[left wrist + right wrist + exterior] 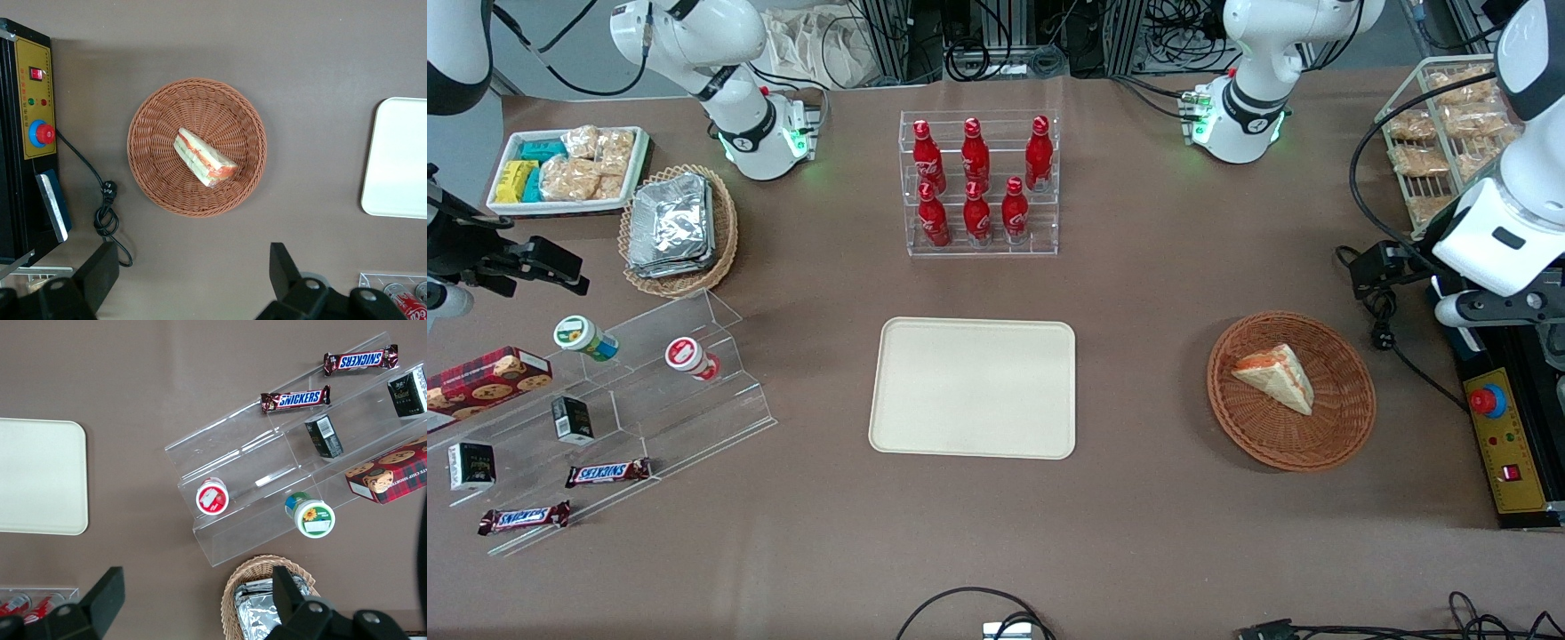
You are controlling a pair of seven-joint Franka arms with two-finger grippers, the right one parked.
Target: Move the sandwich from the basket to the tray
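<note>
Resting flat in the round reddish-brown woven wicker basket (1291,389), the small triangular wedge sandwich (1276,377) of pale white bread shows orange-red and green filling along one edge. Likely light and soft, easily crushed; layers may slide apart. Best hold, by my judgement: across the two broad bread faces near the thick middle, with gentle pressure. The flat cream-beige rectangular plastic tray (973,388) lies bare on the brown worktop (1138,293), well apart from the basket, toward the parked arm's end. Left arm's claw (190,273) hangs high above the worktop beside the basket, fingers (99,272) spread wide, holding nothing.
</note>
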